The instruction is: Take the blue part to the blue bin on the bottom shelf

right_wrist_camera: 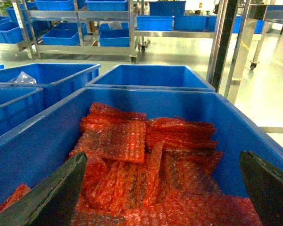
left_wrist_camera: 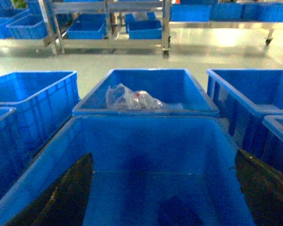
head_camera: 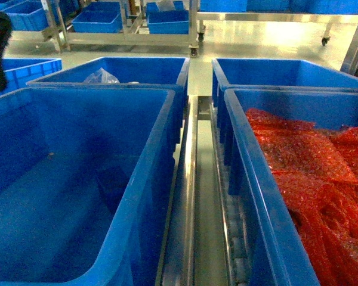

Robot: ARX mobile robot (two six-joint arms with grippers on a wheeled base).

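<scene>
In the head view, four blue bins sit in two rows on the bottom shelf, whose steel rails with small rollers run up the middle between them. The near left blue bin holds a dark blue part on its floor, toward the bin's right wall. The near right bin is piled with red bubble-wrap bags. The far left bin has a crumpled clear plastic bag. Part of the left pincer shows here, dark and blurred at the upper left edge.

In the left wrist view, the left pincer hangs over the near left blue bin, its two dark fingers spread wide at the lower corners of the picture. A dark blue shape, likely the part, lies on the bin floor between the fingers, below them and untouched.

In the right wrist view, the right pincer stands wide apart above the red bags, holding nothing, with its fingers flanking the pile
</scene>
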